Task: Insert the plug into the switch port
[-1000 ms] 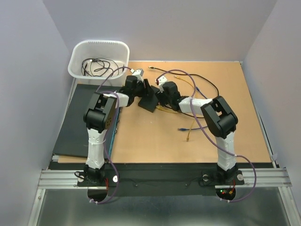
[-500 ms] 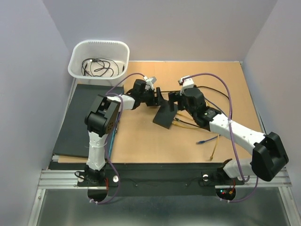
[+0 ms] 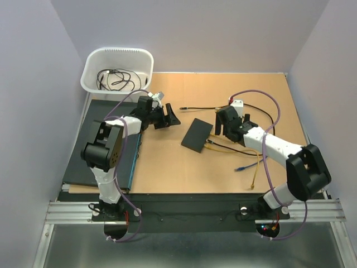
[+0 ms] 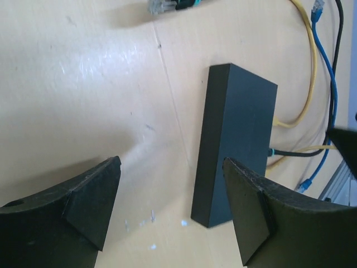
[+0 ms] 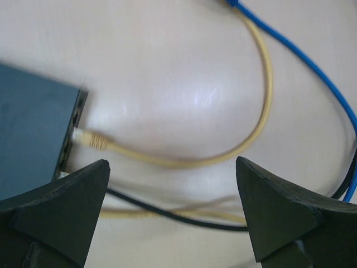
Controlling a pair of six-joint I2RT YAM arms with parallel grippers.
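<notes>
**Switch** point(image 3: 197, 135): flat black box lying on the table point(image 3: 167, 178) in the middle of the top view. It sits between the two grippers, and neither touches it.

**Switch port** point(image 5: 77, 114): one of a row of sockets on the box edge, at the left of the right wrist view.

**Plug** point(image 5: 89, 138): yellow, with its nose in that row. Its yellow cable point(image 5: 262, 100) loops off to the right. I judge it seated but cannot see the latch.

**Left gripper** point(image 4: 170, 206): jaws wide apart and empty. It hangs just left of the switch in the top view.

**Right gripper** point(image 5: 173, 215): jaws at full spread, holding nothing. It sits right of the switch, above the cables.

**Sundries:**
- a loose plug point(image 4: 162, 5) at the top edge of the left wrist view
- a blue cable point(image 5: 301, 61) at the upper right of the right wrist view
- a black cable point(image 5: 167, 211) along the bottom of the right wrist view

**Step in hand:** as I read it, the insertion is made and both grippers are let go.

**Next move:** I would check the seating.
- If the plug sits proud, the left gripper braces the box's far edge. The right gripper pinches the plug's boot and presses straight along the socket.
- If it is seated, both arms lift away without snagging the loops.
</notes>
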